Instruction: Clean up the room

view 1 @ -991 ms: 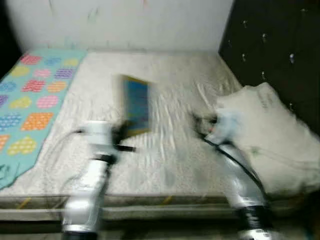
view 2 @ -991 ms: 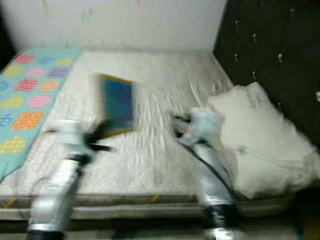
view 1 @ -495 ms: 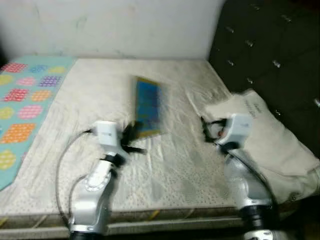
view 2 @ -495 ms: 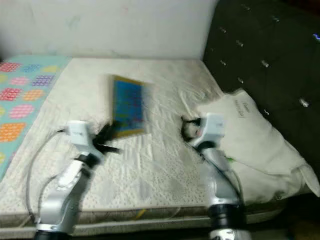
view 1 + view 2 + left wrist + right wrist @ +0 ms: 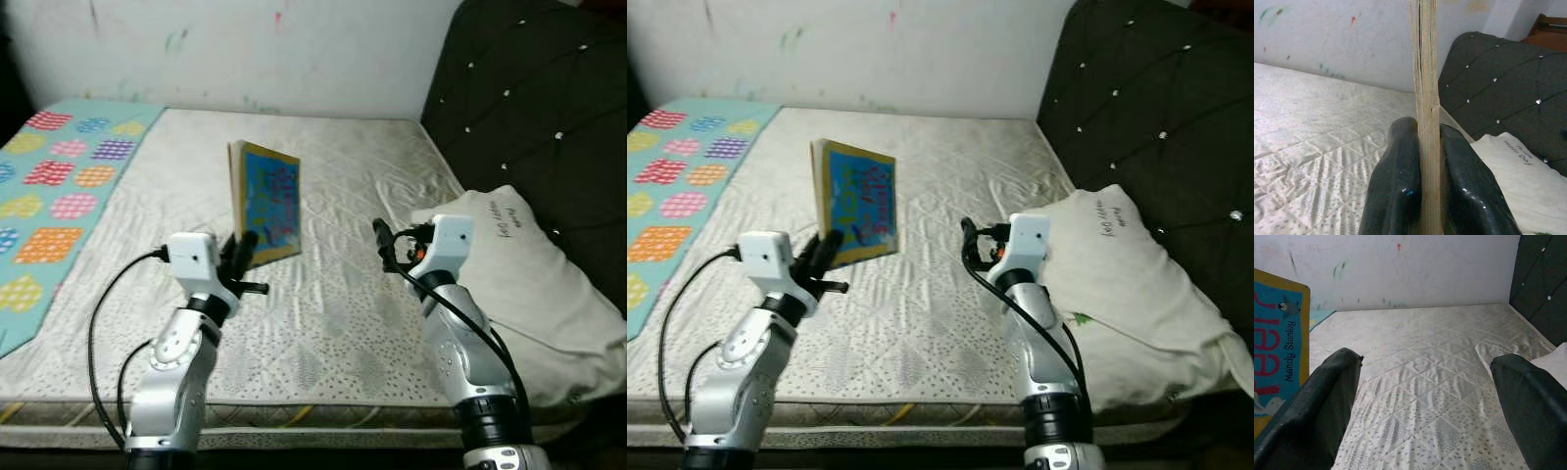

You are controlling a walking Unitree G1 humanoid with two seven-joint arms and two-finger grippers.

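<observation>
The left gripper [image 5: 243, 257] is clamped on the side edge of a blue picture book [image 5: 266, 201], holding it upright above the mattress [image 5: 333, 323]; the right gripper [image 5: 392, 245] hovers spread wide, empty. Farther back, the pillow [image 5: 529, 284] and patterned blanket [image 5: 59, 196] lie untidied, so I judge the cleanup barely started.

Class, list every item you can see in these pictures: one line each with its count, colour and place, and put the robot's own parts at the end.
book: one, blue cover with yellow border, held upright above the mattress
mattress: one, off-white quilted, before the robot
blanket: one, teal with coloured patches, on the mattress's left side
pillow: one, cream, on the mattress's right side by the headboard
headboard: one, dark tufted, at right
wall: one, white with paint marks, behind
left gripper: one, black fingers shut on the book's edge
right gripper: one, black fingers open over the mattress
</observation>
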